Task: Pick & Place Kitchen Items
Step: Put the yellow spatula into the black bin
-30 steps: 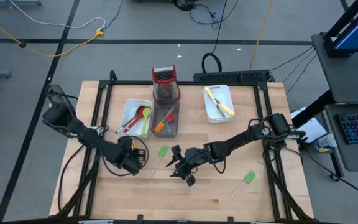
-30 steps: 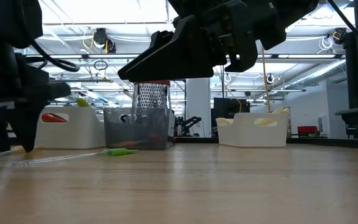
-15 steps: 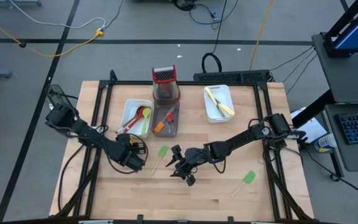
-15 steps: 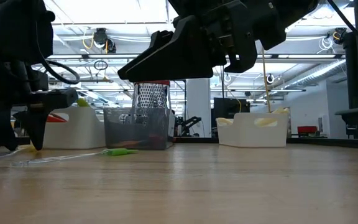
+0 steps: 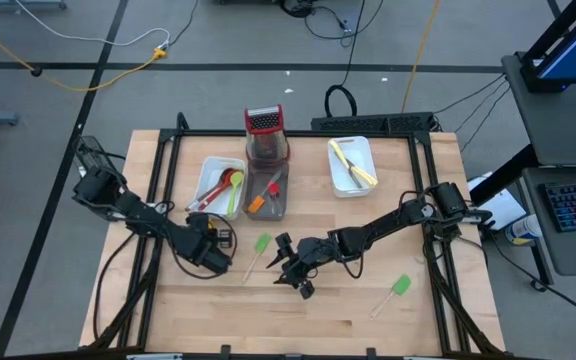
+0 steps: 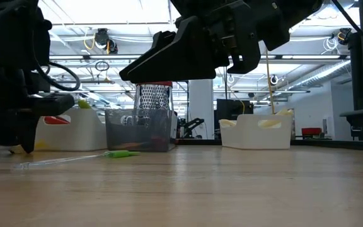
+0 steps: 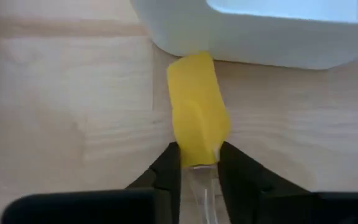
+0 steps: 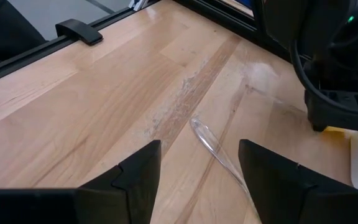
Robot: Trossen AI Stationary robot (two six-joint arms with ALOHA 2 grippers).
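A yellow spatula (image 7: 196,106) with a clear handle lies flat on the table. Its blade tip is against the near wall of a white tray (image 7: 260,43). My left gripper (image 7: 197,157) points steeply down over it, at the table's left (image 5: 214,251), and is shut on it. My right gripper (image 5: 294,274) hangs open above the table's middle with nothing between its fingers (image 8: 197,168). A green spatula (image 5: 261,244) lies between the two arms, its clear handle (image 8: 213,146) on the wood. Another green spatula (image 5: 400,285) lies near the right front. My left gripper pinches the yellow spatula's blade at its handle end (image 7: 197,148), one finger (image 7: 169,167) on each side edge. The fingers come from above, slanting, and lie across the spatula. The spatula rests flat on the table, its tip at the tray's wall.
At the back stand a white tray (image 5: 208,180) with red and green spoons, a grey tray (image 5: 282,208) with small utensils and a red-topped grater (image 5: 265,135), and a white tray (image 5: 340,180) with pale utensils. Black frame rails run along the table's edges.
My left gripper has tipped further down over the yellow spatula. Its fingers have closed in from wide apart onto the blade. The spatula has stayed on the table.
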